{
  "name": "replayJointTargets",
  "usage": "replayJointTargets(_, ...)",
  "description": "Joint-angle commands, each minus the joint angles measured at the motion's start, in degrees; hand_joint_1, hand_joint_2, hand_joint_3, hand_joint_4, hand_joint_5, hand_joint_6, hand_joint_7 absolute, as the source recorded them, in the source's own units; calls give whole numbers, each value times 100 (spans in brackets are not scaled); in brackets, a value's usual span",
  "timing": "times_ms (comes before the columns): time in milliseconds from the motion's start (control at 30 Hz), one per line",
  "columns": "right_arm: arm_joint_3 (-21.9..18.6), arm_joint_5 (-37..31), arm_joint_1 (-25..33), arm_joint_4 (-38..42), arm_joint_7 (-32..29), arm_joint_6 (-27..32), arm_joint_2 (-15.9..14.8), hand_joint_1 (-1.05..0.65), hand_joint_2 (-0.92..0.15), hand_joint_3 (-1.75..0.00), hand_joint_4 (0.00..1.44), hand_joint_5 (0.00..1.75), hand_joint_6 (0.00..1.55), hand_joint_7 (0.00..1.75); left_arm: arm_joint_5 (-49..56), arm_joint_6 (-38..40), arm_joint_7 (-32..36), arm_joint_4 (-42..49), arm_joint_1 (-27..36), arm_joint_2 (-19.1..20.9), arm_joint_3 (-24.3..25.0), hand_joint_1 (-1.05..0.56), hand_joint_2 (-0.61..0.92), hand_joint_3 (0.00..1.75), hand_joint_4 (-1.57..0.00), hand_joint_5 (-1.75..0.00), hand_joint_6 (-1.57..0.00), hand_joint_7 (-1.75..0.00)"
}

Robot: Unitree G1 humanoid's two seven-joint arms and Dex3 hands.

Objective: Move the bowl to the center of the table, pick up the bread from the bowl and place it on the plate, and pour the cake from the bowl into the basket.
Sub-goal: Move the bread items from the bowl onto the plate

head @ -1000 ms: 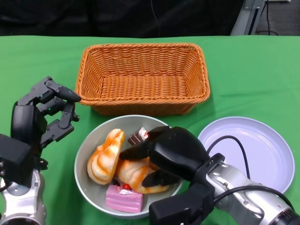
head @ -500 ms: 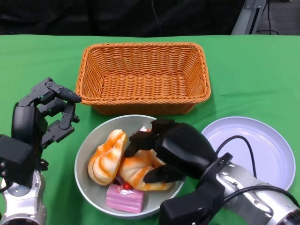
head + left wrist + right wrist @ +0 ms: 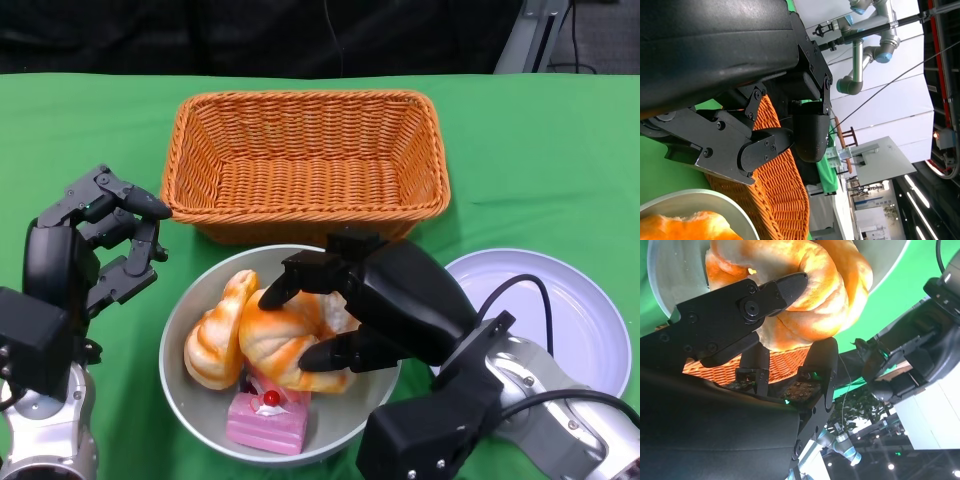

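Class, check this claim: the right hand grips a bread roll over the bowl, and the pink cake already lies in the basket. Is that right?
Not quite. The right hand does grip the bread roll over the bowl, but the head view shows the pink cake in the bowl, not the basket.

Head view looks down on table; both wrist views close, sharing basket (image 3: 305,165) edge.

Basket (image 3: 305,165) at the tabletop's (image 3: 540,150) far middle, bowl (image 3: 185,310) just before it, plate (image 3: 570,320) right of the bowl. In the bowl: two breads (image 3: 215,335), cake (image 3: 265,420) at the near edge. Left hand (image 3: 95,245) left of the bowl, right hand (image 3: 385,305) over its right side.
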Motion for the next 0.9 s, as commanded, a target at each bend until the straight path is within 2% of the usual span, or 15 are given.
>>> replayJointTargets(33,-180,181,133,-321,110,20,-34,-1,-91,-12,83,151,88,97,-45,-27,-20,55,-47,108,41,-14,74,80,-80,-168,-76,-129)
replayJointTargets(300,-542,441,387,-1040,567,226,-166,-2,-91,-16,77,164,78,121,-14,-64,20,104,-65,126,42,-14,74,79,-80,-169,-76,-131)
replayJointTargets(433,-721,488,546,-1439,671,334,-236,-1,-90,-15,79,163,81,111,-39,-67,-2,111,-76,129,54,-14,74,78,-81,-169,-77,-131)
replayJointTargets(633,-999,695,736,-1731,702,237,-294,4,-87,-22,79,173,81,120,-119,-47,-106,130,-67,159,68,-14,75,78,-80,-169,-75,-131)
replayJointTargets(733,-1085,735,838,-1943,825,378,-332,7,-67,-63,78,174,79,127,-96,-57,-39,119,-59,162,74,-13,74,79,-80,-170,-76,-131)
replayJointTargets(800,-1160,795,892,-2043,908,428,-350,7,-57,-84,80,172,83,122,-56,-37,18,104,-47,174,68,-14,74,79,-80,-169,-76,-131)
replayJointTargets(833,-1215,799,936,-2108,930,479,-353,7,-54,-89,81,170,84,119,-78,-26,-21,90,-39,174,68,-14,74,80,-80,-169,-76,-130)
replayJointTargets(900,-1321,810,993,-2173,927,482,-397,8,-55,-85,84,165,88,109,-122,-18,-98,84,-36,171,68,-12,74,80,-79,-169,-75,-130)
